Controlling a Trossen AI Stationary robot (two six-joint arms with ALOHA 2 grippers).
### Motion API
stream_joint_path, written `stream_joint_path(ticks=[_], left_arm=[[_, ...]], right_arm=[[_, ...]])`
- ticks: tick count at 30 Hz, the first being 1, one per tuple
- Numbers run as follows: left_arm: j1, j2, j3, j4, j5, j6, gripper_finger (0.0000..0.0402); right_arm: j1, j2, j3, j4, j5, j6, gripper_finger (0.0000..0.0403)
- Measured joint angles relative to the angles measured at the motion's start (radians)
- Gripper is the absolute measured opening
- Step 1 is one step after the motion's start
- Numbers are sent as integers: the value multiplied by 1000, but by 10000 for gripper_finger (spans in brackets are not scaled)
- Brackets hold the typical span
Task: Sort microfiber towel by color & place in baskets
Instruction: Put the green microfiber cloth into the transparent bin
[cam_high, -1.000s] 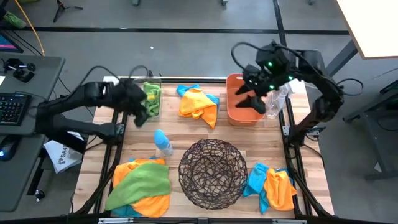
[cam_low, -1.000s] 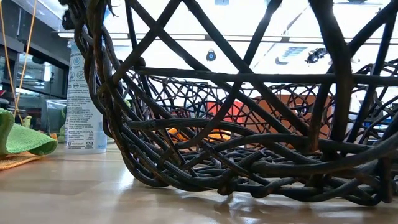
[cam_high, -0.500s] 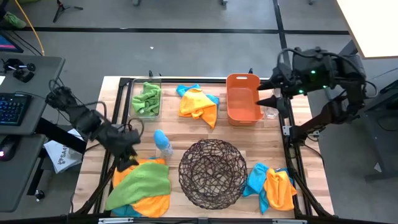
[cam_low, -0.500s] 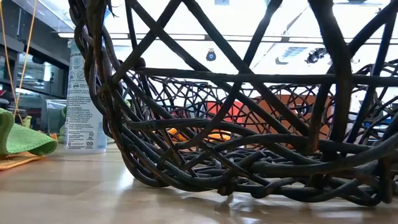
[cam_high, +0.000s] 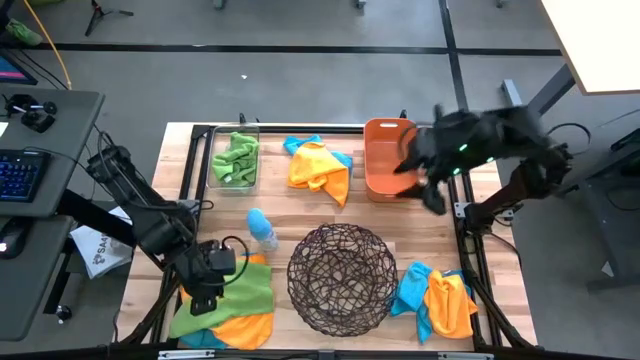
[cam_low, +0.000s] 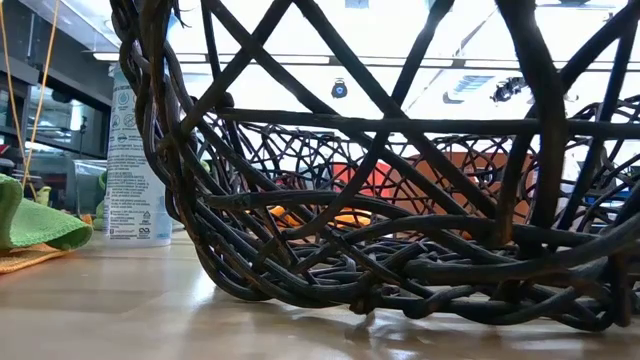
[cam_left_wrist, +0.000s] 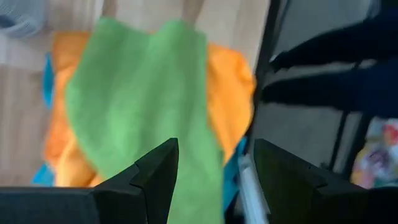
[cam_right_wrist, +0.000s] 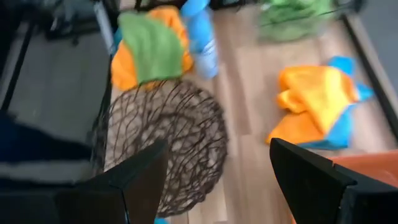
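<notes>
Writing: bottle (cam_low: 133, 160) label carries print too small to read.
Left gripper (cam_high: 205, 285): over the near-left pile, fingers spread apart, green towel (cam_left_wrist: 140, 106) right under them, nothing held.
Right gripper (cam_high: 425, 185): fingers apart and empty, beside the orange basket (cam_high: 385, 150).
Clear bin (cam_high: 236, 160): green towels inside.
Wire basket (cam_high: 343, 275): mid-table, between piles.

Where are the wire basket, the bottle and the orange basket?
wire basket (cam_high: 342, 278), high view, on its woven bottom.
bottle (cam_high: 262, 231), high view, on its clear body below the blue cap.
orange basket (cam_high: 384, 165), high view, on its bare floor.
</notes>
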Motion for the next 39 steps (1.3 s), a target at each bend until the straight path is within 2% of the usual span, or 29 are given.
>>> stream_joint_path(ticks=[5, 9, 14, 17, 20, 22, 27, 34, 39], left_arm=[[-71, 3, 0, 46, -51, -120, 195], [-155, 57, -5, 30, -52, -101, 195], [-218, 179, -49, -35, -88, 93, 195], [-231, 238, -61, -132, -205, 117, 195], [-248, 270, -72, -203, -328, 105, 195], [-263, 272, -88, -160, -349, 112, 195], [-288, 246, -209, 114, -220, 211, 195], [-269, 245, -272, 89, -247, 140, 195], [-271, 245, -272, 154, -247, 210, 184]], right_arm=[[76, -39, -298, 224, -120, -17, 277], [125, -100, -582, 451, -169, 124, 277], [221, -176, -863, 667, -106, 429, 277], [295, -213, -966, 819, -19, 607, 277], [357, -219, -1010, 895, 90, 761, 277], [393, -216, -1011, 907, 153, 833, 277], [432, -215, -1011, 909, 230, 938, 277], [440, -215, -1011, 915, 287, 953, 277], [438, -215, -1010, 922, 287, 927, 277]])
